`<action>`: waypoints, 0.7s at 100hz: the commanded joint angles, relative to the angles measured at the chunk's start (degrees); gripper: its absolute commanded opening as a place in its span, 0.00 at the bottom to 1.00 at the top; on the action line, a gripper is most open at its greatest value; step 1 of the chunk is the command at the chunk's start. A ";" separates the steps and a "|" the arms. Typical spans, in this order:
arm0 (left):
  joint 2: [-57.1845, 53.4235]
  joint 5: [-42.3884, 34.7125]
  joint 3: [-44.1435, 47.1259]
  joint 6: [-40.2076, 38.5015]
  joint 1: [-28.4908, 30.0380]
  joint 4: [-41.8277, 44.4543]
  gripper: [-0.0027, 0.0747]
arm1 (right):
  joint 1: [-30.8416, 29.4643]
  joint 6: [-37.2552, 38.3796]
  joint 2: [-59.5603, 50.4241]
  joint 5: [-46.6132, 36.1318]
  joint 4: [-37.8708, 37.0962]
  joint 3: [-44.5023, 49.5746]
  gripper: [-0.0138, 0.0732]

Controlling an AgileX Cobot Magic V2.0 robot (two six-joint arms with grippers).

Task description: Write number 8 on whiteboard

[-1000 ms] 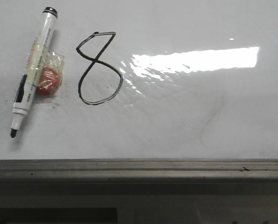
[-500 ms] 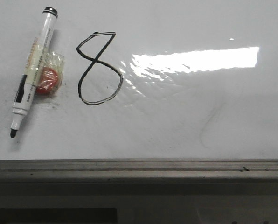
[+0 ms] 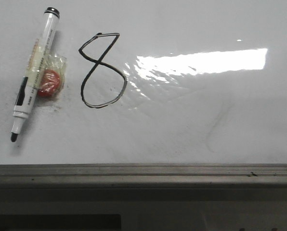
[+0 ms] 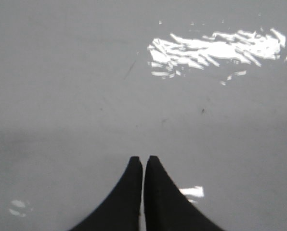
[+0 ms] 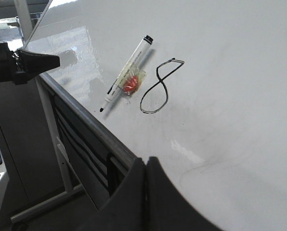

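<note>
A black hand-drawn number 8 [image 3: 101,71] stands on the whiteboard [image 3: 191,120], left of the glare patch; it also shows in the right wrist view [image 5: 160,86]. A white marker [image 3: 33,72] with a bare black tip lies uncapped on the board left of the 8, also seen in the right wrist view [image 5: 126,72]. My left gripper [image 4: 143,159] is shut and empty over bare board [image 4: 61,96]. My right gripper [image 5: 147,161] is shut and empty at the board's [image 5: 240,96] grey edge rail, well short of the 8. Neither gripper shows in the front view.
A red round piece under clear tape [image 3: 49,81] sits against the marker. The grey metal edge rail [image 3: 143,173] runs along the board's near side. A bright glare patch [image 3: 201,62] lies right of the 8. The other arm [image 5: 18,62] shows beyond the board's edge.
</note>
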 commanded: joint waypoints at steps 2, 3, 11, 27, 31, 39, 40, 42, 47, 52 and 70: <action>-1.79 -3.54 1.82 -0.84 0.06 0.05 0.01 | -0.24 -0.04 0.46 -4.62 -0.45 -1.36 0.09; -1.79 -3.43 1.82 -0.84 0.06 0.05 0.01 | -0.24 -0.04 0.46 -4.62 -0.45 -1.36 0.09; -1.79 -0.30 1.82 -0.99 0.06 -0.06 0.01 | -0.24 -0.04 0.46 -4.62 -0.45 -1.36 0.09; -1.79 7.47 1.82 -4.10 0.06 -0.05 0.01 | -0.24 -0.04 0.46 -4.62 -0.45 -1.36 0.09; -1.79 7.47 1.82 -4.10 0.06 -0.05 0.01 | -0.24 -0.04 0.46 -4.62 -0.45 -1.36 0.09; -1.79 7.47 1.82 -4.10 0.06 -0.05 0.01 | -0.24 -0.04 0.46 -4.62 -0.45 -1.36 0.09; -1.79 7.47 1.82 -4.10 0.06 -0.05 0.01 | -0.24 -0.04 0.46 -4.62 -0.45 -1.36 0.09; -1.79 7.47 1.82 -4.10 0.06 -0.05 0.01 | -0.24 -0.04 0.46 -4.62 -0.45 -1.36 0.09; -1.79 7.47 1.82 -4.10 0.06 -0.05 0.01 | -0.24 -0.04 0.46 -4.62 -0.45 -1.36 0.09; -1.79 7.47 1.82 -4.10 0.06 -0.05 0.01 | -0.24 -0.04 0.46 -4.62 -0.45 -1.36 0.09; -1.79 7.37 1.82 -4.10 0.06 -0.05 0.01 | -0.24 -0.04 0.46 -4.62 -0.45 -1.36 0.09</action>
